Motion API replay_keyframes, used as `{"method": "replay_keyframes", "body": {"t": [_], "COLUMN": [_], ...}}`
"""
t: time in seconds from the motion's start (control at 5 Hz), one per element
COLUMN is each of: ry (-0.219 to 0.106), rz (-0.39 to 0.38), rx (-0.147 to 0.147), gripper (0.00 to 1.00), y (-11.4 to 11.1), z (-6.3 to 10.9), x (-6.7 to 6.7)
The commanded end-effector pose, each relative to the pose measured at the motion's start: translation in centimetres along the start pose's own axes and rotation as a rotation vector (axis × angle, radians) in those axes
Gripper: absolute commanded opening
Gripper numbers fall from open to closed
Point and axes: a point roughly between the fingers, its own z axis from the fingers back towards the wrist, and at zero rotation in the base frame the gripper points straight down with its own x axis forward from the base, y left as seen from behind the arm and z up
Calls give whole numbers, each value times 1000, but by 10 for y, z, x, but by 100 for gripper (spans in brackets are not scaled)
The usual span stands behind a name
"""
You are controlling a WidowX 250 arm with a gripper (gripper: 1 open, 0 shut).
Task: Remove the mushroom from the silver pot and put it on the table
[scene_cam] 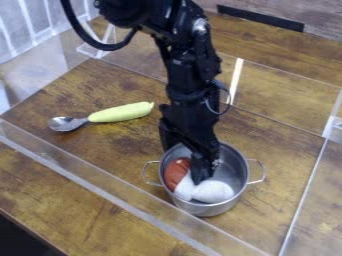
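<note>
The silver pot [235,187] stands on the wooden table [94,150] near the front right. Inside it lies the mushroom [198,184], its reddish-brown cap toward the left and its white stem toward the front right. My black gripper [191,161] points straight down into the pot, open, with one finger at the pot's left rim and the other over the mushroom. Whether the fingers touch the mushroom cannot be told. The arm hides the back of the pot.
A small metal spoon [67,123] with a thick yellow-green handle lies to the left. Clear acrylic walls [94,190] bound the tabletop at the front, left and right. A clear stand [96,42] sits at the back left.
</note>
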Motion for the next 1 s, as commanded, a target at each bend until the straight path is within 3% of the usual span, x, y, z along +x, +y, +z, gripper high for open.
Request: {"method": "replay_keyframes", "body": {"t": [0.0,0.2,0.4,0.6,0.8], "ry": [-40,-40,-34,-27,-25], "rz": [-6,-14,-82,-148,-188], "rx": [9,3,-5,-14,-24], "gripper": [100,100,100,0,0], "y": [15,22,11,0,-9], "z": [10,9,8,5,7], "x": [-3,-6,-1,2,1]}}
